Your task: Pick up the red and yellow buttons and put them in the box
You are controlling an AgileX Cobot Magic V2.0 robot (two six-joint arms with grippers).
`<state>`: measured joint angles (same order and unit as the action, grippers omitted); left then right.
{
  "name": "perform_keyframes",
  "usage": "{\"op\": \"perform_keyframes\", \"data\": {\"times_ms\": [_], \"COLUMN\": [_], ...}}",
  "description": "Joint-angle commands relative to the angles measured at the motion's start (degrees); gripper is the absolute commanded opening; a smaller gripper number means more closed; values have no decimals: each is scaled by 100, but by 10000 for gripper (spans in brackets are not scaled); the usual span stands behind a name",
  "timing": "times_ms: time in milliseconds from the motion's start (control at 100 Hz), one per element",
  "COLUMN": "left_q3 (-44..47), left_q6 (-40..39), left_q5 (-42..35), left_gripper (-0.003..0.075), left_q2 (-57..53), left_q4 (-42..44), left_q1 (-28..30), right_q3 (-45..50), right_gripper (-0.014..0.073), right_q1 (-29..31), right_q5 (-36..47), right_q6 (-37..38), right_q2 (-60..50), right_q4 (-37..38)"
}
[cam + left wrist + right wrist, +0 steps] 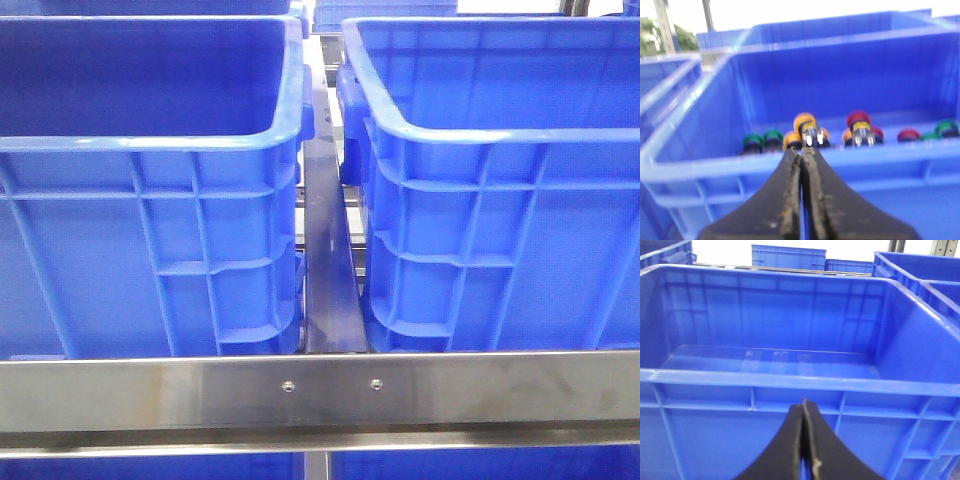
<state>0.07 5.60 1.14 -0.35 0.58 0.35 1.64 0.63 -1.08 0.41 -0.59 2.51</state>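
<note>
Pre-grasp: both my tools, left tool [802, 165] and right tool [804, 412], clenched empty outside the crates; next, open left, reach over the rim for the yellow button [804, 121].

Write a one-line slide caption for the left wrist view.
Shut left gripper poised outside a blue crate holding yellow, red and green buttons along its floor.

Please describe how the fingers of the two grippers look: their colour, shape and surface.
The left gripper has two black fingers, broad at the base and tapering to thin tips, with worn, dirty-looking yellowish inner edges. The right gripper has the same black tapered fingers, its edges cleaner. No cables or markings show.
</note>
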Motion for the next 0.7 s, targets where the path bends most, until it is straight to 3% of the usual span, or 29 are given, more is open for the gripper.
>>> {"op": "perform_keyframes", "data": {"times_ms": [0,430,690], "left_q3": [-21,-2288,-3499], "left_q6": [-65,-65,-65], "left_q5": [-507,1432,1725], "left_gripper": [-20,-20,-19], "left_q2": [-171,1074,2658], "left_q4": [-58,-58,-58], "left_q1": [21,21,21], "right_q3": [-94,-94,-94], "right_gripper": [-63,-63,-63], "right_q1": [43,43,43], "right_q5": [441,441,441], "right_q6": [18,18,18], "right_q2": [-136,-136,-136], "right_q4": [44,44,44]}}
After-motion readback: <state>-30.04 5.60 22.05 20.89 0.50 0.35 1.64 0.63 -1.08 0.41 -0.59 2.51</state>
